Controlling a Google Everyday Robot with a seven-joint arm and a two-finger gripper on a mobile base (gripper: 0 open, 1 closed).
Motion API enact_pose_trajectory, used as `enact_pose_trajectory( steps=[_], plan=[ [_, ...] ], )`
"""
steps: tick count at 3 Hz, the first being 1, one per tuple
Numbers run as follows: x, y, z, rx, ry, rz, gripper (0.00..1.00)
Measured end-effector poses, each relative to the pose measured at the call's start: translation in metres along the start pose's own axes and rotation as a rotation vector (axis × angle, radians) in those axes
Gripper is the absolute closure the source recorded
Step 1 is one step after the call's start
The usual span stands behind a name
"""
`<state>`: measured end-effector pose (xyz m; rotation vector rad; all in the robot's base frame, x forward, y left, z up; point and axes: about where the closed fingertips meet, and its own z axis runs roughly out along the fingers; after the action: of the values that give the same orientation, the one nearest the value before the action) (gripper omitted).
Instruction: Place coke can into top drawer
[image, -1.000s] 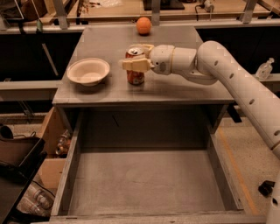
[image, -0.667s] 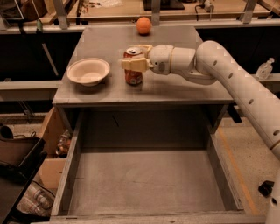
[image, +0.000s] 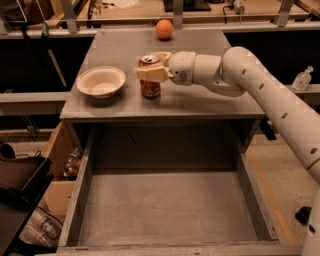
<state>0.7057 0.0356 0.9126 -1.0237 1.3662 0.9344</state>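
the pincer (image: 151, 67) sits over the middle of the tabletop (image: 200, 102), its fingers clasped on the coke can (image: 150, 87), which stands on the surface. left of it in the view, near but apart, a white bowl (image: 100, 81) blocks that side. beyond it, well apart at the far edge, lies an orange ball (image: 164, 29). the arm (image: 250, 80) fills the space to its right. nearer than the pincer the tabletop is bare to its edge, and below that the top drawer (image: 165, 210) stands pulled open, its floor bare between low walls.
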Motion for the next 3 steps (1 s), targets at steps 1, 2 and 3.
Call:
enact_pose_trajectory(
  steps=[1,2,3],
  plan=[
    [0.0,0.0,0.0,0.0,0.0,0.0,1.0],
    [-0.024,0.008,0.006,-0.01,0.015,-0.024,1.0],
    [-0.064,0.049,0.002,-0.015,0.024,-0.079,1.0]
  ],
)
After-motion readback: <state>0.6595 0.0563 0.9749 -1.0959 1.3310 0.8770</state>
